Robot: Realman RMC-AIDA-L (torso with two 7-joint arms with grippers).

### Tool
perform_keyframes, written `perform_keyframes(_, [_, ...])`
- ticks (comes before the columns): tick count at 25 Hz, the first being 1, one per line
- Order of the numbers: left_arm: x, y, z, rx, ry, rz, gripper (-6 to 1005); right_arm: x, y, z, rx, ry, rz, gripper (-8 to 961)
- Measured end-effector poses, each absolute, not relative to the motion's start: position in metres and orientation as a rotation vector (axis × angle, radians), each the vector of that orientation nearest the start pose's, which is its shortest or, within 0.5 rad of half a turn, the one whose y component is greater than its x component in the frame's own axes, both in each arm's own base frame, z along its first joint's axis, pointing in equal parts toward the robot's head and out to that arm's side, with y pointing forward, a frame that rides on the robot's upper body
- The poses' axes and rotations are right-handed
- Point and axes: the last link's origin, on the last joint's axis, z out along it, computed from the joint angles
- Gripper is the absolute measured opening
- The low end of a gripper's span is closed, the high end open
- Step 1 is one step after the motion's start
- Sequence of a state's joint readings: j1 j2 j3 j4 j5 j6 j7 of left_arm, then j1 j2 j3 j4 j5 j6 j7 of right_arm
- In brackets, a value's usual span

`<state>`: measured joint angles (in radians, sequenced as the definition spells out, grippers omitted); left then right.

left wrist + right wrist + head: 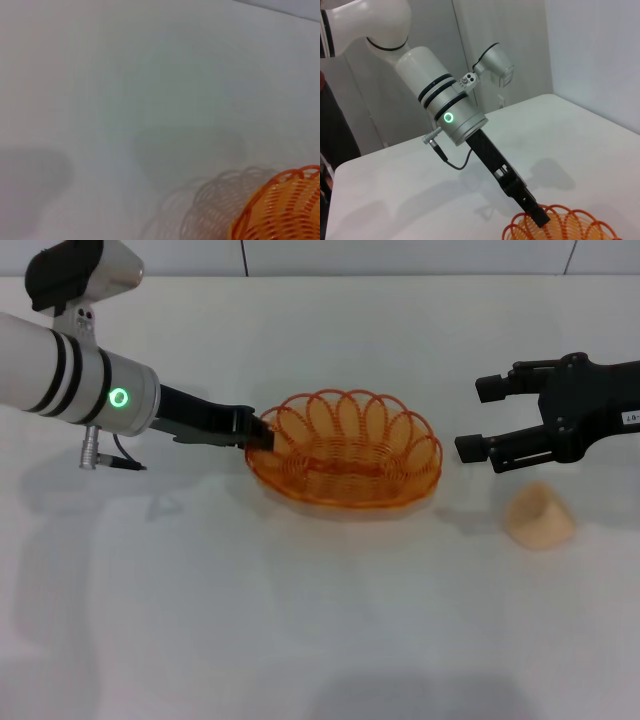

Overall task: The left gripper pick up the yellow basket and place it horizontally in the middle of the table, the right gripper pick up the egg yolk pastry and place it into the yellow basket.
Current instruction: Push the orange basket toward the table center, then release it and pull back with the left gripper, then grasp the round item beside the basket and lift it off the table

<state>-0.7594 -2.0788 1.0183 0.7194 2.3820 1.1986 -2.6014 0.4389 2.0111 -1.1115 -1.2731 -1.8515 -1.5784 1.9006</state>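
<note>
Left pincer (262,434) clamped on the yellow basket (345,448) rim at desk (300,620) centre.
Light, springy wire: grip loops. Egg yolk pastry (538,517), soft and crushable, lies at four o'clock; right pincer (482,418) hovers apart above it.

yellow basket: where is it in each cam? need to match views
Head view: yellow basket at centre of the table, left gripper at its left rim.
Left wrist view: only a rim section, bottom right corner.
Right wrist view: rim loops at bottom edge, under the left gripper.
Shared landmark: the scalloped orange rim.
</note>
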Motion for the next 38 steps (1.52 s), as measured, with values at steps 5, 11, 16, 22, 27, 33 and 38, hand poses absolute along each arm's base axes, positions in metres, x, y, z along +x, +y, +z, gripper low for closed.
perform_keyframes(5, [-0.225,0.400,-0.034,-2.316,-1.626,-0.085,219,0.178,0.337,0.052,-2.856,0.477,0.477,835])
perform_keyframes(11, [-0.226,0.405,-0.020,-2.289,-1.582,-0.135,479,0.178,0.338,0.053,-2.851,0.481,0.480,834])
perform_keyframes(16, [-0.233,0.412,0.013,-2.244,-1.477,-0.194,601,0.179,0.338,0.053,-2.846,0.497,0.482,834])
perform_keyframes(22, [-0.240,0.415,0.045,-2.281,-1.305,-0.272,712,0.184,0.337,0.050,-2.842,0.541,0.489,833])
perform_keyframes(27, [-0.237,0.405,0.069,-2.404,-1.081,-0.349,884,0.188,0.341,0.048,-2.826,0.579,0.479,833])
perform_keyframes(33, [-0.229,0.384,0.089,-2.576,-0.851,-0.347,883,0.191,0.342,0.049,-2.814,0.620,0.456,833])
perform_keyframes(38, [-0.218,0.366,0.092,-2.746,-0.696,-0.274,882,0.194,0.345,0.048,-2.794,0.651,0.401,832])
